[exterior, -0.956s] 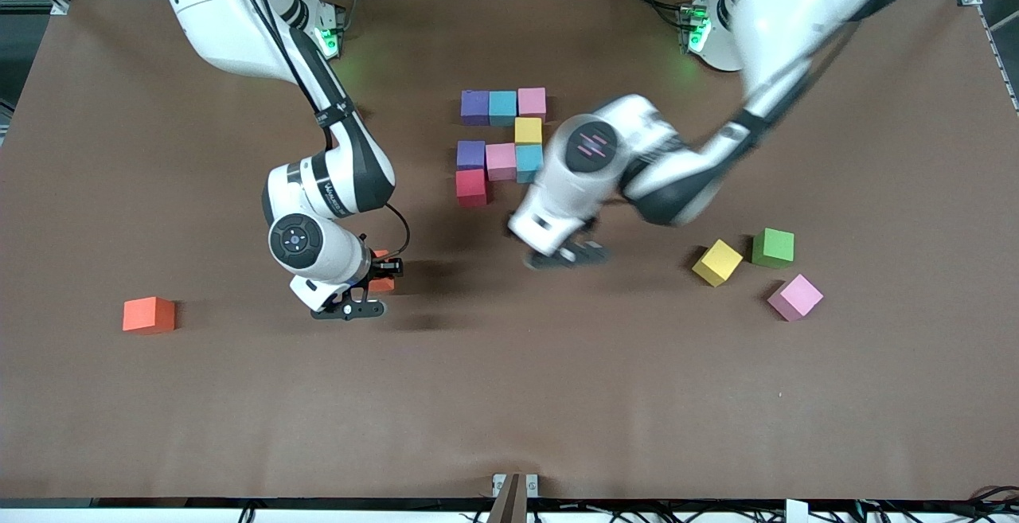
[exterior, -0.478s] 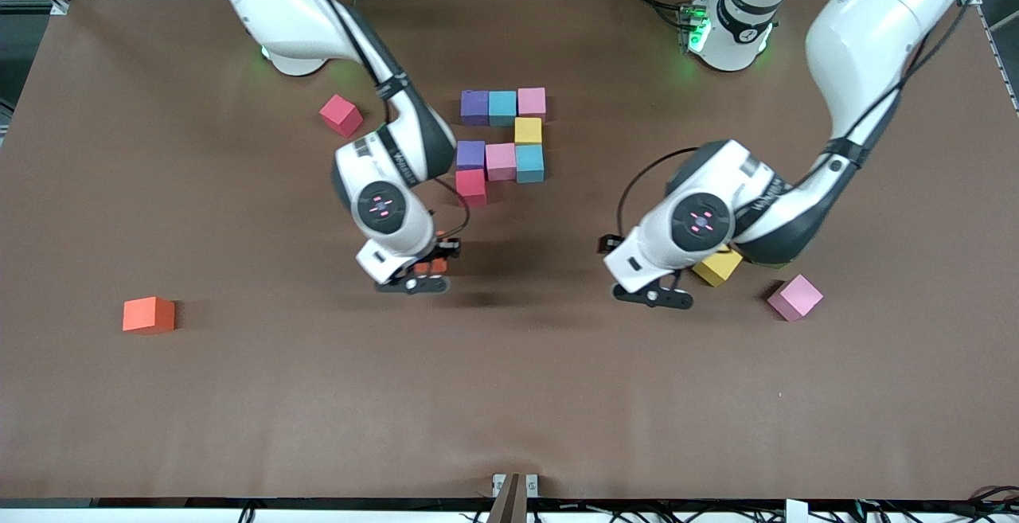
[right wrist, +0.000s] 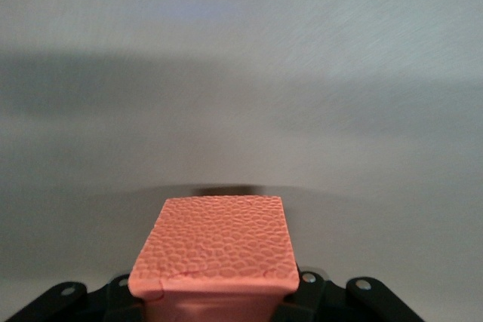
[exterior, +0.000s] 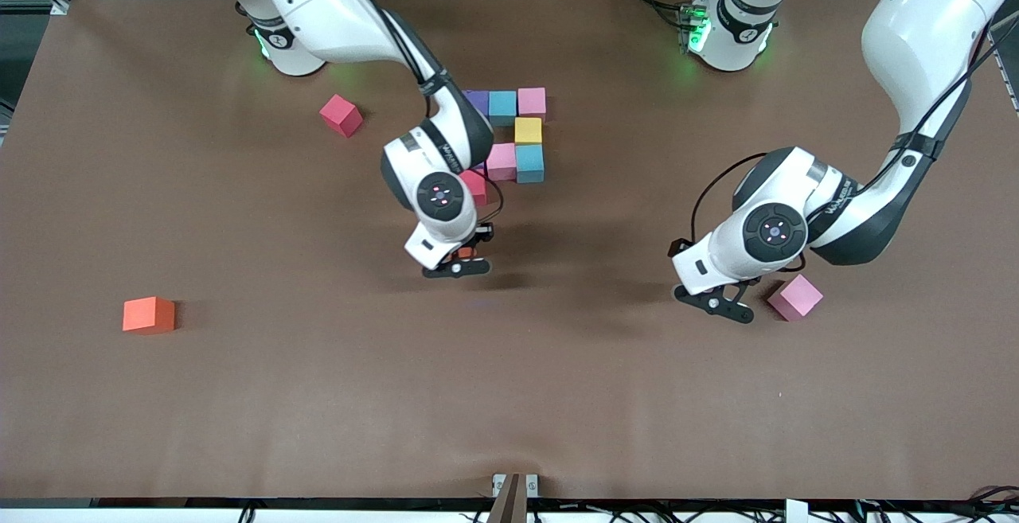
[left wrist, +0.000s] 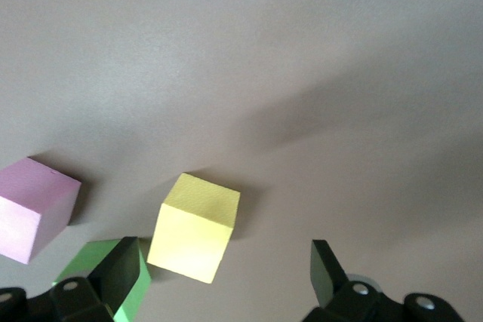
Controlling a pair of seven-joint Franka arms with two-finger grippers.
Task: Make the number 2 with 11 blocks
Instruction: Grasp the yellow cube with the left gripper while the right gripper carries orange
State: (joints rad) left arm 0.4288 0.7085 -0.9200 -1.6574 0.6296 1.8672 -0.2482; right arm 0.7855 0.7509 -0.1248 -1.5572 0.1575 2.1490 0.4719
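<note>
A partial number 2 of blocks lies mid-table: purple, blue, pink, yellow, blue, pink and red, partly hidden by the right arm. My right gripper is shut on an orange block, above bare table close to that red block. My left gripper is open over a loose yellow block, which lies well below its fingers untouched. A loose pink block lies beside it. Another orange block lies toward the right arm's end.
A green cube lies next to the yellow block, hidden under the left arm in the front view. A dark red block lies near the right arm's base. The table's front third is bare brown mat.
The right arm has carried the orange block toward the digit. The left arm has swung away from the digit to above the yellow block, now hiding it and the green cube in the front view.
</note>
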